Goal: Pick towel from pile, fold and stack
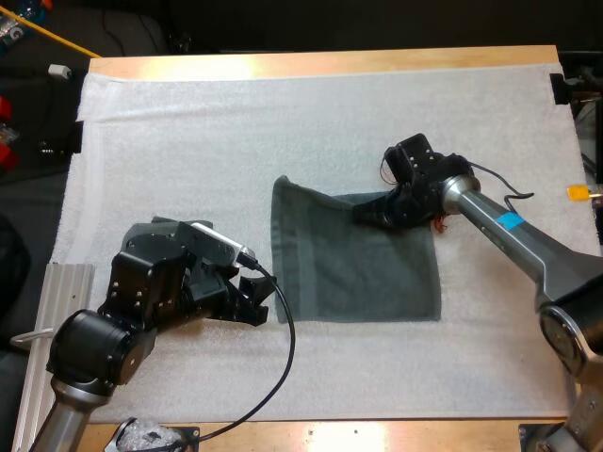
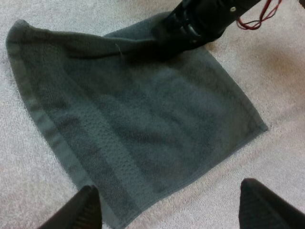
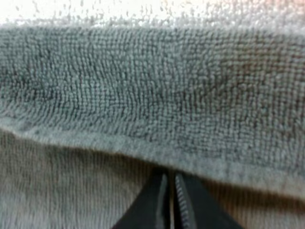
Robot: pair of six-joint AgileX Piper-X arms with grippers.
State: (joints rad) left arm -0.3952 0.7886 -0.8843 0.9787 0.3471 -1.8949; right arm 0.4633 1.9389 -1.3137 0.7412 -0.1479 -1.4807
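Taking 12 o'clock as straight away from the robot across the mat (image 1: 283,113), the left claw (image 1: 256,299) sits nearest, high over the white mat at about 8 o'clock from the towel (image 1: 363,268). Its fingers (image 2: 86,206) are spread wide and clear of the cloth, one tip just beside the towel's near corner.

The towel lies mostly flat near the middle of the mat, a single dark grey-green layer with a thicker hemmed band along its edges. Its 10 o'clock corner stands up in a soft ridge, and the far edge is gathered.

At the towel's 12 o'clock edge, the right claw (image 1: 369,213) is pressed almost together at the hem, its tips tucked under the cloth.

The towel looks light and limp, with no stiffness of its own, so it will likely sag and drape from any single hold. The looped terry should grip well rather than slip, and nothing here seems fragile. The hem, close to the corners, is probably the best place to take hold. Holding two corners of one edge would probably keep that edge straight for a fold.
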